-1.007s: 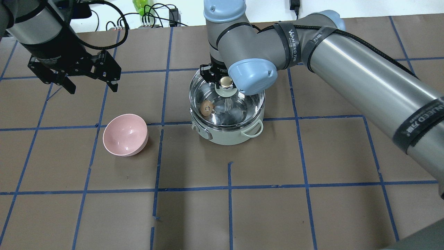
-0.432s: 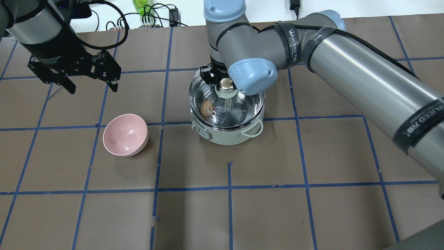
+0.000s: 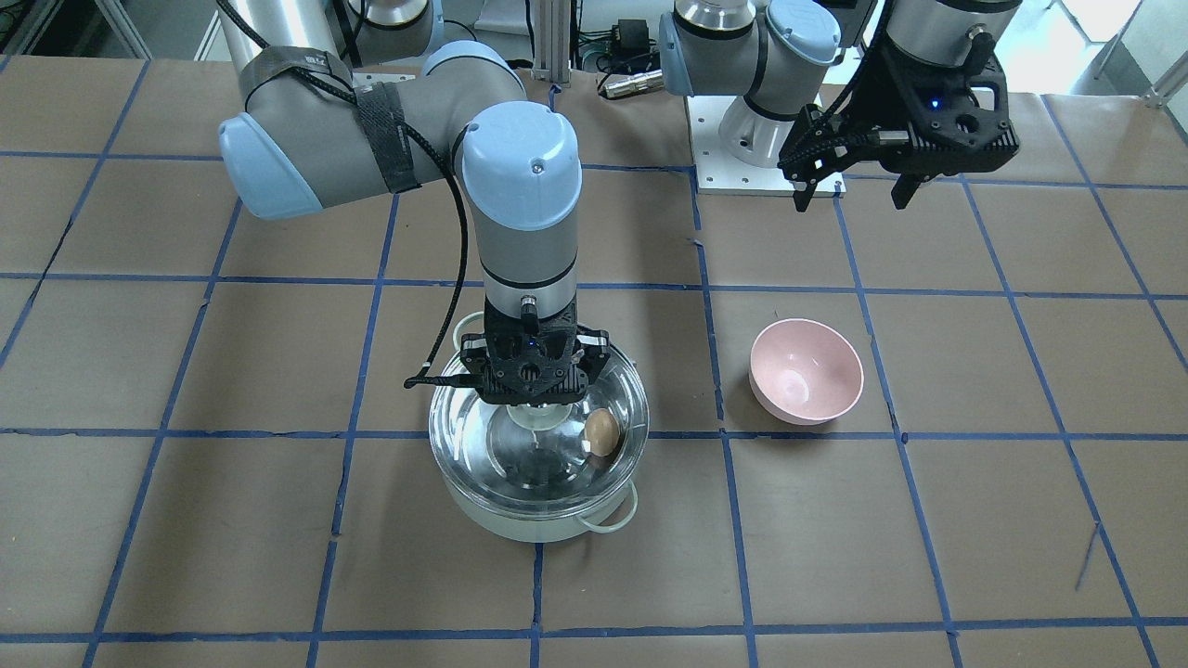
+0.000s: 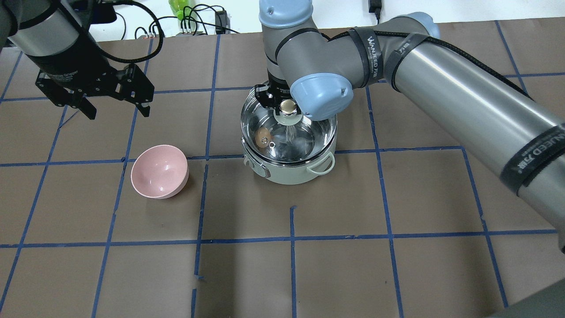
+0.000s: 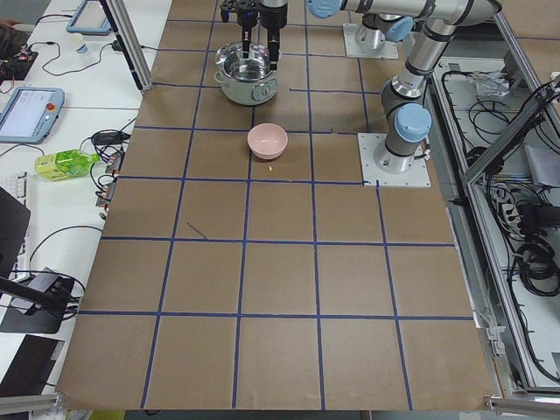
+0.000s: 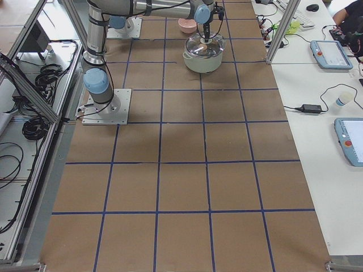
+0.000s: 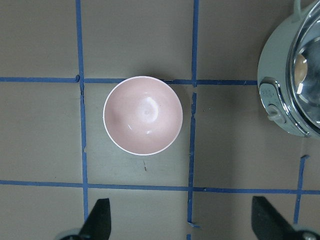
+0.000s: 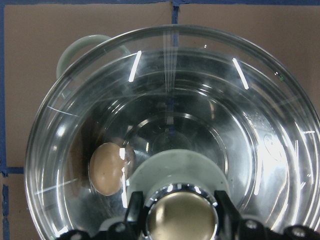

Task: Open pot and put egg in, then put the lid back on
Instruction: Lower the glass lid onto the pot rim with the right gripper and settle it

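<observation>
The pale mint-green pot (image 4: 291,173) stands mid-table; it also shows in the front view (image 3: 520,527). The tan egg (image 4: 263,134) lies inside it, at its left side, seen through the glass in the top view and the right wrist view (image 8: 106,169). The clear glass lid (image 4: 311,132) covers the pot, on or just above its rim; I cannot tell which. My right gripper (image 4: 286,104) is shut on the lid's beige-gold knob (image 8: 182,218). My left gripper (image 4: 118,114) is open and empty, held high over the far left of the table.
An empty pink bowl (image 4: 160,171) sits left of the pot, below my left gripper in the left wrist view (image 7: 143,115). Blue tape lines grid the brown table. Cables and a green bottle (image 4: 181,8) lie beyond the far edge.
My right gripper has held the lid still. The left arm has not moved.
</observation>
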Controlling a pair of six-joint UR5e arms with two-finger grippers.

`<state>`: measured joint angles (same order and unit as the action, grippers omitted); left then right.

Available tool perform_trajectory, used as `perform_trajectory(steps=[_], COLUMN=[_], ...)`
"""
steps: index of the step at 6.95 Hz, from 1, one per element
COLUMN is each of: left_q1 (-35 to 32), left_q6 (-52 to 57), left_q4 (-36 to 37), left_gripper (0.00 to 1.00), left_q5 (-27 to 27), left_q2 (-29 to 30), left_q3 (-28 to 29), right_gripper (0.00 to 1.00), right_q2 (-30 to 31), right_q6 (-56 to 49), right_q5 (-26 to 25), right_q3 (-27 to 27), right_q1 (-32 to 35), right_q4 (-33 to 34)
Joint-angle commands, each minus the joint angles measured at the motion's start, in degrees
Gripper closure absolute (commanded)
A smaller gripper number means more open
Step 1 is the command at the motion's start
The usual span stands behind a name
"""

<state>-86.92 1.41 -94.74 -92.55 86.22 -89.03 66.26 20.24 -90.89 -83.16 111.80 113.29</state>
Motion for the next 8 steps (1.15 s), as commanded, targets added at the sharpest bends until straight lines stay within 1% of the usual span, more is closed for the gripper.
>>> perform_trajectory(steps=[1, 8], left_q1=[0.0, 0.0], left_q6=[0.0, 0.0], left_q4=[0.0, 0.0], left_gripper=[0.0, 0.0], left_q5=[0.0, 0.0], left_q2=[0.0, 0.0], left_q3=[0.0, 0.0], right_gripper=[0.82, 0.81], right_q2=[0.0, 0.1], right_q6=[-1.0, -1.0], right_q5=[0.0, 0.0], right_q3=[0.3, 0.8], right_q1=[0.0, -0.1], right_q4=[-1.2, -2.1])
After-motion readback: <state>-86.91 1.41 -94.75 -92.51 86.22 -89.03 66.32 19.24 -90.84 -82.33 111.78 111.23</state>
